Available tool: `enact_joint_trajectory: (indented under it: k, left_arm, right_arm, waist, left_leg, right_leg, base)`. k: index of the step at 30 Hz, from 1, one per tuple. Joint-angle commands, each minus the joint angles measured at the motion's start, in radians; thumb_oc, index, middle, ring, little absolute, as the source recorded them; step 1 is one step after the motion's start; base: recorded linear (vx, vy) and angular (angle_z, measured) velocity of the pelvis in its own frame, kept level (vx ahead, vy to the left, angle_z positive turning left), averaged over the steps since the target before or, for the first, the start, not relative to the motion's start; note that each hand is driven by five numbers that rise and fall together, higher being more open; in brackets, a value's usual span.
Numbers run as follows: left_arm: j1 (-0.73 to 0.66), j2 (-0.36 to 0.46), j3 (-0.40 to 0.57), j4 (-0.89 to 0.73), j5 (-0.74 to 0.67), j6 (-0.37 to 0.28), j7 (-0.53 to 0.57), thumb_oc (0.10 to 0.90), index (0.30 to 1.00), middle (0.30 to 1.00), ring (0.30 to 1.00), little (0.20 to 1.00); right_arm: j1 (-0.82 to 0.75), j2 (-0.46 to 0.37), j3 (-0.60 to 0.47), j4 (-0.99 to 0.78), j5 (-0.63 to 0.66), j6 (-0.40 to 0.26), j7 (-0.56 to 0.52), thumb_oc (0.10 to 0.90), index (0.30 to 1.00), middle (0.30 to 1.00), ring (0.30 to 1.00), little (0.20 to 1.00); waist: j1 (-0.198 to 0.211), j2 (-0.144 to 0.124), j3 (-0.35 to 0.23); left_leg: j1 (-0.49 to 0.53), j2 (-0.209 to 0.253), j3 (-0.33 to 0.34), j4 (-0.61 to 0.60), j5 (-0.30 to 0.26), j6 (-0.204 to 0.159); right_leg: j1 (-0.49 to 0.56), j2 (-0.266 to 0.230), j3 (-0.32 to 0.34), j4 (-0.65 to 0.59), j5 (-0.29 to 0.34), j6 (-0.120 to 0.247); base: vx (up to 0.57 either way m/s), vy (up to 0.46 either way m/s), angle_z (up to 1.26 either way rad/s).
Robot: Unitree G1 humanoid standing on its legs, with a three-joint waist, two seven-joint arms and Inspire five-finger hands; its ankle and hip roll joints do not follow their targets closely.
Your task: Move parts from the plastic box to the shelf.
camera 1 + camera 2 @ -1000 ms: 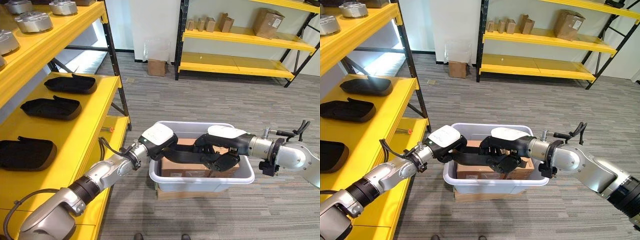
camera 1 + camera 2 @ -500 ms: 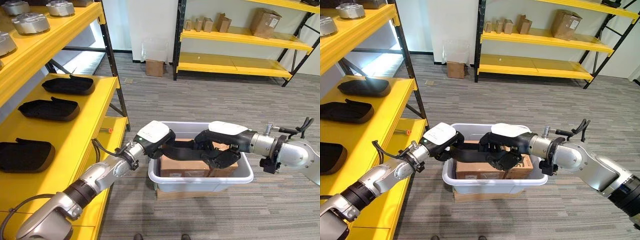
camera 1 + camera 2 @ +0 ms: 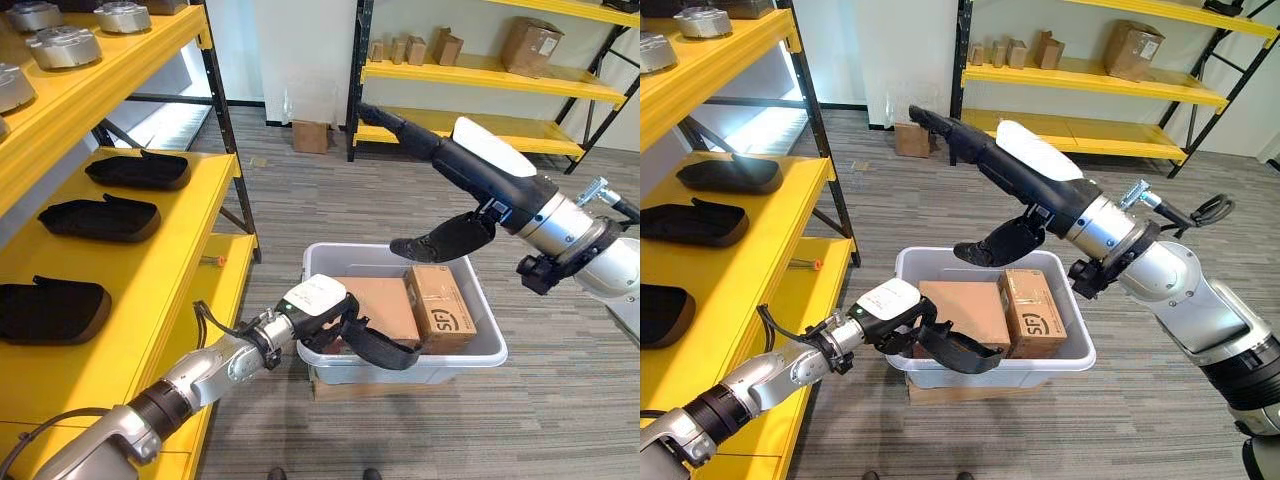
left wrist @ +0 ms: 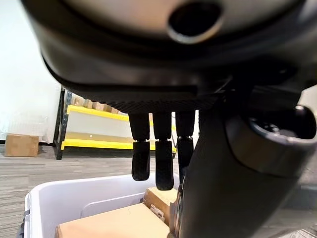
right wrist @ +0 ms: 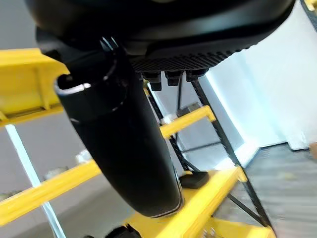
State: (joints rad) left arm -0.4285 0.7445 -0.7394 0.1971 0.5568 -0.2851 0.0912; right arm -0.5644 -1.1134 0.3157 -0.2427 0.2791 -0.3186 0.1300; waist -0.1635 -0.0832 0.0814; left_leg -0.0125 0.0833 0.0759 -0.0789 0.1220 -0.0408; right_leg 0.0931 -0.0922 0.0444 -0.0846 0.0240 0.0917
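Black part (image 3: 385,350) hanging over plastic box (image 3: 470,352) near rim, left hand (image 3: 325,312) curling round it; right hand (image 3: 450,170) spreading above.

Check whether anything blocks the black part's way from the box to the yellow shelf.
Nothing visible does. The left hand holds the black part over the plastic box's front rim; only floor lies between it and the yellow shelf. The right hand is open, raised above the box.
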Motion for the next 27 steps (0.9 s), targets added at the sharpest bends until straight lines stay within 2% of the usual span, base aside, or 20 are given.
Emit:
enact_joint_trajectory:
  k: [1,13,17,27]
  left_arm:
    - [-0.047,0.003,0.105,-0.058,-0.064,-0.048,0.077,0.4,0.3,0.3,0.3,0.3]
    - [0.045,0.022,0.21,-0.077,-0.07,-0.05,0.078,0.4,0.3,0.3,0.3,0.3]
    - [0.104,0.035,0.298,-0.116,-0.076,-0.05,0.097,0.4,0.3,0.3,0.3,0.3]
    - [0.165,0.033,0.435,-0.148,-0.084,-0.038,0.139,0.4,0.3,0.3,0.3,0.3]
  right_arm:
    - [-0.004,0.015,-0.141,-0.024,0.102,-0.064,-0.087,0.9,1.0,1.0,1.0,1.0]
    - [0.215,0.047,-0.307,-0.065,0.073,-0.058,-0.061,0.9,1.0,1.0,1.0,1.0]
    - [0.323,0.083,-0.394,-0.049,0.052,-0.059,-0.067,0.9,1.0,1.0,1.0,1.0]
    - [0.442,0.138,-0.485,-0.038,0.032,-0.05,-0.052,0.9,1.0,1.0,1.0,1.0]
  waist:
    - [0.032,0.001,-0.125]
    - [0.017,0.016,-0.124]
    - [0.013,0.021,-0.126]
    - [0.008,0.024,-0.127]
  left_leg:
    - [0.064,0.114,-0.012,0.047,-0.147,-0.056]
    - [0.069,0.112,-0.006,0.046,-0.155,-0.056]
    - [0.072,0.11,-0.002,0.042,-0.154,-0.056]
    - [0.069,0.108,0.003,0.04,-0.153,-0.055]
  right_leg:
    - [-0.056,-0.083,-0.024,0.071,-0.084,0.075]
    - [-0.059,-0.084,-0.014,0.07,-0.089,0.075]
    - [-0.056,-0.083,-0.01,0.064,-0.087,0.076]
    - [-0.062,-0.085,-0.002,0.057,-0.081,0.075]
  base:
    - [0.0,0.0,0.0]
    - [0.0,0.0,-0.01]
    - [-0.01,-0.004,-0.02]
    - [0.0,-0.001,-0.05]
